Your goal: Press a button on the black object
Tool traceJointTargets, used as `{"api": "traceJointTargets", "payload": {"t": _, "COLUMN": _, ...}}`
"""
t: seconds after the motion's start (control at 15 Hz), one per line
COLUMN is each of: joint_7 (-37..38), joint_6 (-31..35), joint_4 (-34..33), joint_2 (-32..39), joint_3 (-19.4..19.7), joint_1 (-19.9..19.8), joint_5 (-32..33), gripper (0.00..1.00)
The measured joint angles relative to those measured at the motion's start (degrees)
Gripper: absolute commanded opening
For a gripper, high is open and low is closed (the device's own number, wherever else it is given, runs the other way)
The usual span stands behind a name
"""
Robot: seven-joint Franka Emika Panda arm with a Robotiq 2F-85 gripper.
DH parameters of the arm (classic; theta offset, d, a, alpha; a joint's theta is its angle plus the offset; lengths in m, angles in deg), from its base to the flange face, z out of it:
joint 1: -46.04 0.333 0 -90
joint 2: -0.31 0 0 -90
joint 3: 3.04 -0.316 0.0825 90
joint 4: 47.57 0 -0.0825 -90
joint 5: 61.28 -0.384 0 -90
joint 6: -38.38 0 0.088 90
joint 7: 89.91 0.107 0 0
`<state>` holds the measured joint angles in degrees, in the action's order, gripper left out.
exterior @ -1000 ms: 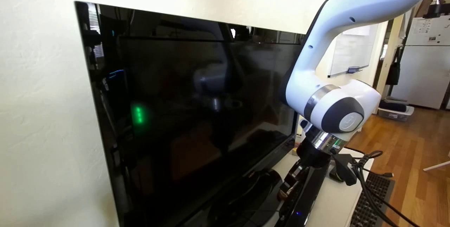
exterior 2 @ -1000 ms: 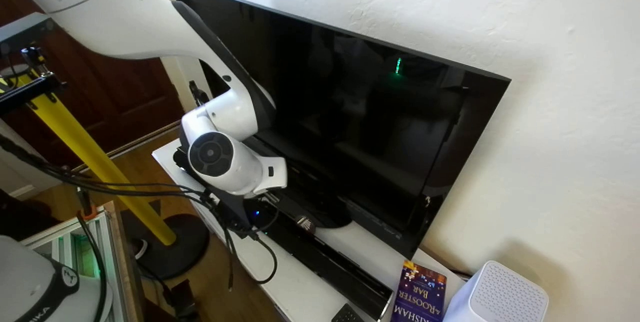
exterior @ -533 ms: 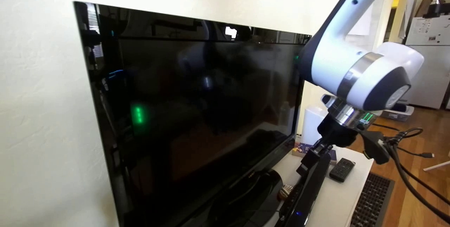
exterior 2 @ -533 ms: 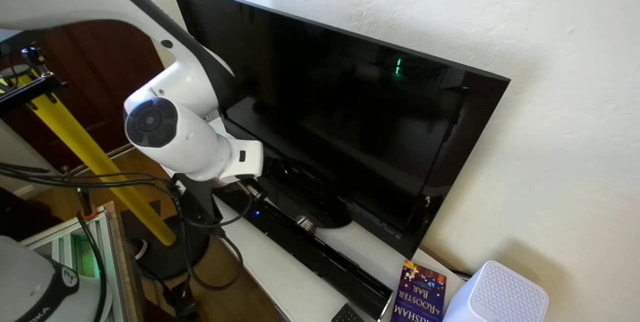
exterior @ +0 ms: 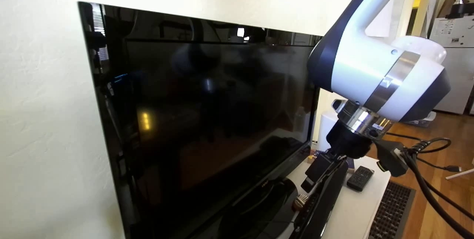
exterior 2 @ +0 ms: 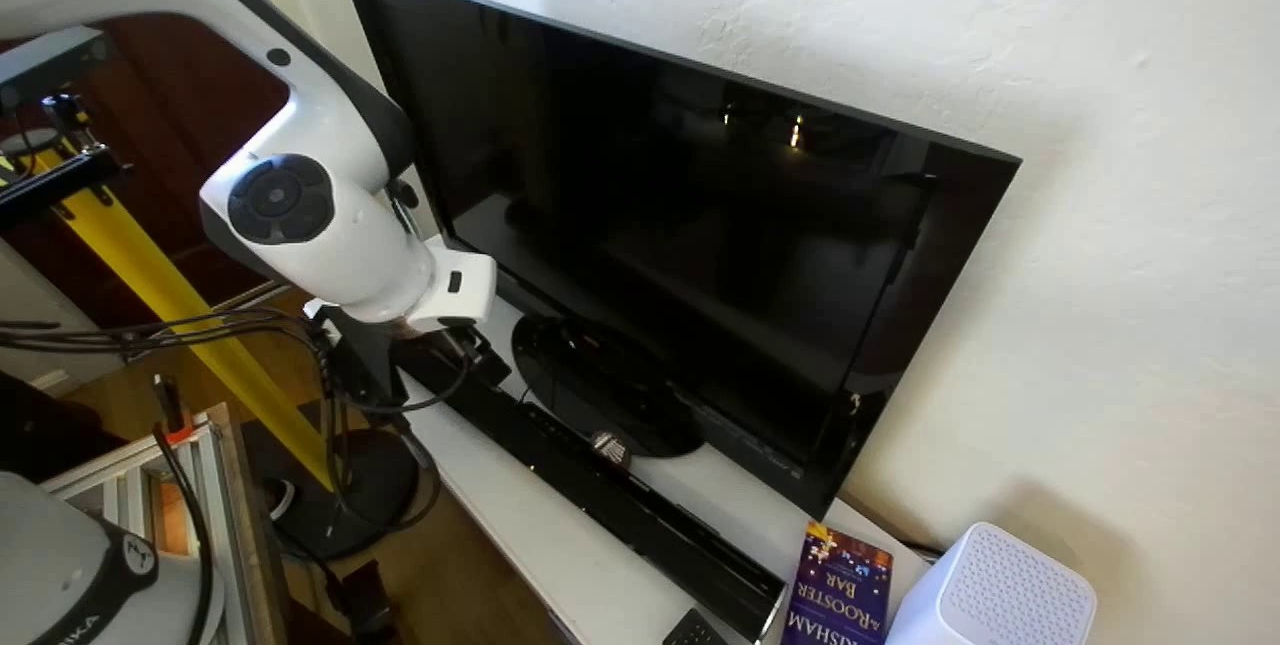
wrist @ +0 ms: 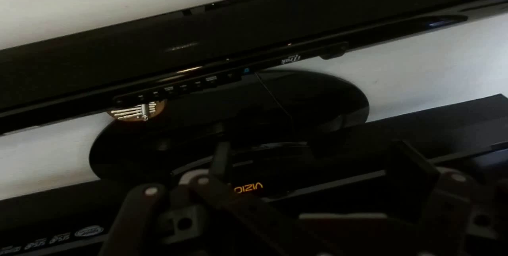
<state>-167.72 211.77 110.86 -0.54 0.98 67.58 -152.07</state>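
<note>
Black object: probably the soundbar, lying between television and the tabletop's front edge. Caveat: the television is black too, standing along the back edge of the tabletop, though the only buttons I can make out are the soundbar's row of buttons [wrist: 190,87], on the long side facing the television base [wrist: 329,93]. None spotted on the television; could be hidden. So exact target uncertain.

Tool [wrist: 313,156]: fingers [wrist: 220,160] spread wide apart, nothing pinched. Hangs above the tabletop around the soundbar and base; contact not visible. Small tined thing [wrist: 137,111], maybe a thumb piano, just beside the soundbar at one end of the row; thin cable [wrist: 274,95] runs over the base.

Step, my guess: backing away after the press. For another press, bring the fingers together first so a single blunt end meets a single button; spread like this, they'd likely catch neighbours or miss. Centre on the chosen button using the wrist view, then come in slowly, square to its face. Short light push, stop when it gives, back out along the same line. Don't shove sideways: soundbar could slide toward the front edge, television could rock on its base. Keep the arm [exterior: 366,68] off the television, away from cable and tined thing. Remote [exterior: 360,178], near the front edge toward a corner, not needed.
</note>
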Motion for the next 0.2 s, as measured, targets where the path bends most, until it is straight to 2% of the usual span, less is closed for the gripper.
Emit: {"api": "traceJointTargets", "payload": {"t": 0.2, "joint_7": 1.0, "joint_6": 0.0, "joint_4": 0.0, "joint_2": 0.0, "joint_3": -0.2, "joint_1": 0.2, "joint_5": 0.0, "gripper": 1.0}}
